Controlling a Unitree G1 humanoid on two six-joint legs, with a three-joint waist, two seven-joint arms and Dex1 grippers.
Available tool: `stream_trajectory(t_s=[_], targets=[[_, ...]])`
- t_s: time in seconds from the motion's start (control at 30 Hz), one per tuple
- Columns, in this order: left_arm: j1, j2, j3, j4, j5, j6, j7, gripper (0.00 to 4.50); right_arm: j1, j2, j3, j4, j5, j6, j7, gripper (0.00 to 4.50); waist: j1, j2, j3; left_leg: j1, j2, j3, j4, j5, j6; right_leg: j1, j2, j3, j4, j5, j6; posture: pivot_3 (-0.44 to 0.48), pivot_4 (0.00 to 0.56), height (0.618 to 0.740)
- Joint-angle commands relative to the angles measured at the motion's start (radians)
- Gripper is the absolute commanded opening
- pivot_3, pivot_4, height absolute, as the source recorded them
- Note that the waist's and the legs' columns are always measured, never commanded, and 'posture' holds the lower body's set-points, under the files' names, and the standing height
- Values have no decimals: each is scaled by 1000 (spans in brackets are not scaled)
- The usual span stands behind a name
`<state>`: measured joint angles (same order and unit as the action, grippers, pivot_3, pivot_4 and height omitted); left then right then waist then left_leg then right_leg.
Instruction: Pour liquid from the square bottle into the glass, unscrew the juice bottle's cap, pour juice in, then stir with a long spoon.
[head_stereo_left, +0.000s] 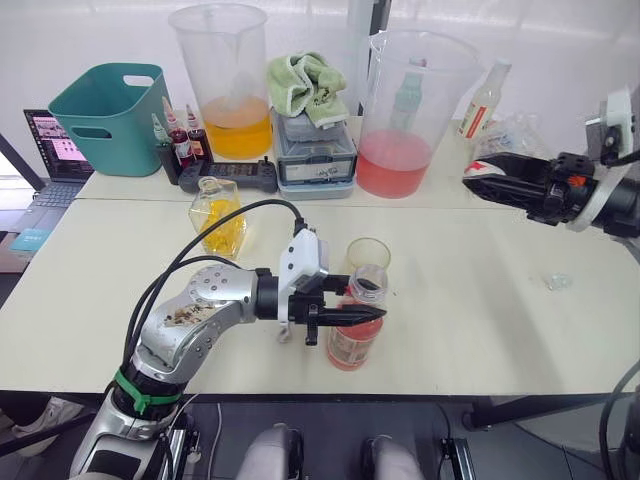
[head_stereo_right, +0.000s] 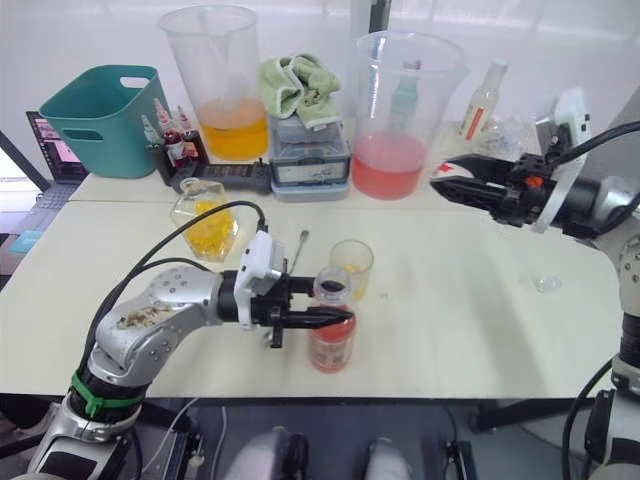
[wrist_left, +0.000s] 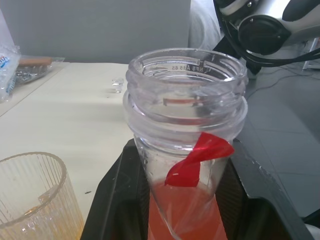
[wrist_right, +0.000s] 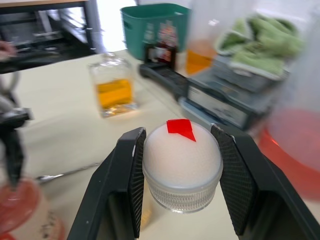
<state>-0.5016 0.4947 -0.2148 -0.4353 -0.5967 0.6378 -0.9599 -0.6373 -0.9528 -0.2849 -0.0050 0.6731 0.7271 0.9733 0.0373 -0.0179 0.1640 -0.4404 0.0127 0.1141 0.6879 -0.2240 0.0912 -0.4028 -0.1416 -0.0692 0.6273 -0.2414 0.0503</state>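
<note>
Left gripper (head_stereo_left: 372, 314): jaws clamped on the uncapped clear rounded juice bottle (head_stereo_left: 354, 340), upright on the cream counter (head_stereo_left: 480, 300). Right gripper (wrist_right: 180, 170): jaws clamped on the round white screw cap (wrist_right: 182, 167), raised.

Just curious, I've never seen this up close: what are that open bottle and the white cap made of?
The juice bottle looks like clear, glossy plastic, going by its moulded threaded neck with raised lettering. The cap looks like matte white plastic with a finely ribbed skirt.
</note>
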Motion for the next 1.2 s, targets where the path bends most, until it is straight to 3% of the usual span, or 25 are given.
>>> stream_trajectory(t_s=[0.03,0.2,0.47,0.9,0.97,1.1,1.17,1.2], targets=[[24,18,-8,9,-2,27,0,1310,39,-2,-57,76,-110,-106,-111,1588,0,0,0,0,0,0,0,0,0,0,0,0,0,0,0,0,150,739],[36,27,9,-12,-11,39,21,1310,74,76,-55,251,-266,-237,-328,1588,-8,0,0,0,0,1,0,1,-2,0,3,1,0,0,0,0,150,739],[45,36,30,-46,-26,63,58,1310,49,229,-31,481,-359,-359,-482,1588,-25,1,-1,1,1,1,-1,3,-4,1,8,4,0,0,1,0,150,739],[51,51,33,-73,-43,78,84,1310,4,315,-16,684,-419,-466,-543,1588,-30,2,0,1,2,1,-3,4,-7,0,10,6,0,0,0,0,150,739],[49,51,32,-71,-44,77,83,1310,1,319,-19,689,-417,-467,-536,2605,-30,2,0,1,2,1,-3,4,-7,0,10,6,0,0,0,0,150,739],[46,51,30,-68,-43,74,82,1310,3,316,-21,692,-419,-470,-536,3902,-30,2,-1,2,2,1,-3,4,-7,0,10,6,0,0,0,0,150,739],[45,52,29,-65,-42,73,80,1310,7,315,-23,683,-414,-465,-531,4484,-30,2,-1,2,2,1,-3,4,-7,0,10,6,0,0,0,0,150,739],[45,52,29,-64,-42,71,78,1310,11,315,-26,670,-409,-466,-525,4484,-30,2,-1,2,2,1,-3,4,-7,0,10,6,0,0,0,0,150,739]])
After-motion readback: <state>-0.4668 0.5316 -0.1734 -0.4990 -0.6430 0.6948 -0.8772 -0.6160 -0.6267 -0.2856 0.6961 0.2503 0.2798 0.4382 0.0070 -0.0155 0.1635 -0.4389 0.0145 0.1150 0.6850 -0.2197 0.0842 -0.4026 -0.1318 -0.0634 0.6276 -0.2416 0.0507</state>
